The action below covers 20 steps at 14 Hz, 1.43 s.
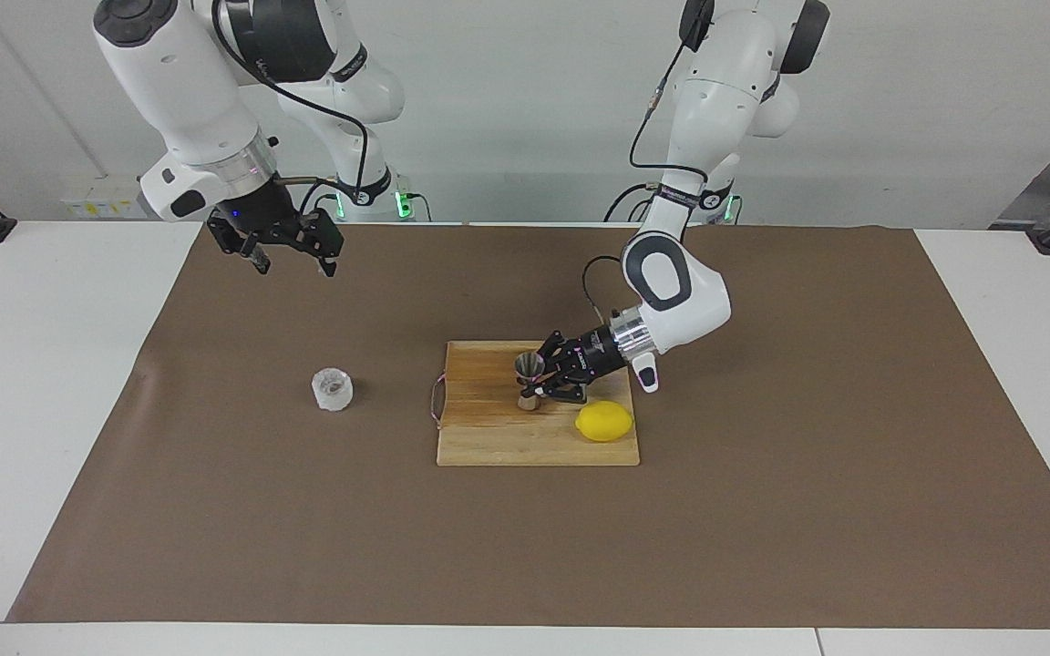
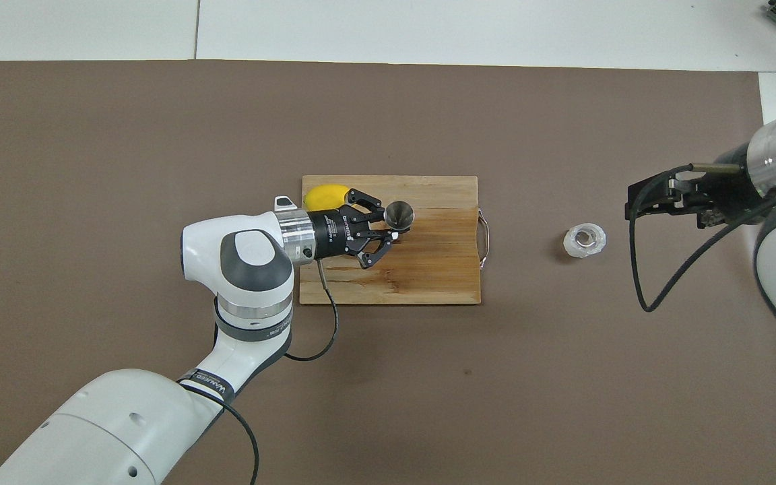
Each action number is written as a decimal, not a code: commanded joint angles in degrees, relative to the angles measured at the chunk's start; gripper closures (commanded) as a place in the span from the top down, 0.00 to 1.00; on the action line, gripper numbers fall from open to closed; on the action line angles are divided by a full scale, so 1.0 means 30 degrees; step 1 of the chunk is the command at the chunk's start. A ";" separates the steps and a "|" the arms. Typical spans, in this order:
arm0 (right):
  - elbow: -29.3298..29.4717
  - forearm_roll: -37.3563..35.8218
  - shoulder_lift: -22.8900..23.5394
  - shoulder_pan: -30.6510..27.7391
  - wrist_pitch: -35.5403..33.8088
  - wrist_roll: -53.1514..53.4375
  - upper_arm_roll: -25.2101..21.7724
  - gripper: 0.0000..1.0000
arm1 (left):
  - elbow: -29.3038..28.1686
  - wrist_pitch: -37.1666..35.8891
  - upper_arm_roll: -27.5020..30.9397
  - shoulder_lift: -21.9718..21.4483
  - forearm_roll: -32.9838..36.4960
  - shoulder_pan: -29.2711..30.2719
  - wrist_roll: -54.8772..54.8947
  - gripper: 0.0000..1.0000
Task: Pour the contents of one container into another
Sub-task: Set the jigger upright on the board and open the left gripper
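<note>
The small steel hourglass jigger (image 1: 530, 368) (image 2: 400, 214) is upright over the wooden cutting board (image 1: 488, 442) (image 2: 428, 276). My left gripper (image 1: 538, 384) (image 2: 392, 226) is shut on its narrow waist, reaching in low from the left arm's end. I cannot tell whether the jigger's foot rests on the board. The clear faceted cup (image 1: 332, 389) (image 2: 585, 241) stands alone on the brown mat, off the board toward the right arm's end. My right gripper (image 1: 292, 264) (image 2: 661, 199) hangs open in the air over the mat beside that cup, holding nothing.
A yellow lemon (image 1: 604, 421) (image 2: 325, 196) lies on the board's corner farthest from the robots at the left arm's end, close to the left wrist. The board has a wire handle (image 1: 436, 401) (image 2: 486, 239) on the side facing the cup.
</note>
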 commanded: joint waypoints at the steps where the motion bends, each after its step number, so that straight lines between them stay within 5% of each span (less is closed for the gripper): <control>1: -0.0122 0.0510 -0.0096 -0.0270 -0.0052 0.0280 0.0164 1.00 | -0.0491 0.0149 0.0218 -0.0340 -0.0556 -0.0313 0.0685 0.99; 11: -0.0122 0.0510 -0.0096 -0.0270 -0.0053 0.0280 0.0164 1.00 | -0.1193 -0.1282 0.0364 -0.1304 0.1607 0.0563 0.0834 1.00; 15: -0.0122 0.0510 -0.0096 -0.0270 -0.0023 0.0280 0.0164 1.00 | -0.1370 -0.2282 0.0452 -0.1775 0.5383 0.1384 0.0804 1.00; 20: -0.0122 0.0510 -0.0096 -0.0270 -0.0024 0.0280 0.0164 1.00 | -0.2395 -0.2371 0.0511 -0.4233 1.2085 0.1707 0.0804 1.00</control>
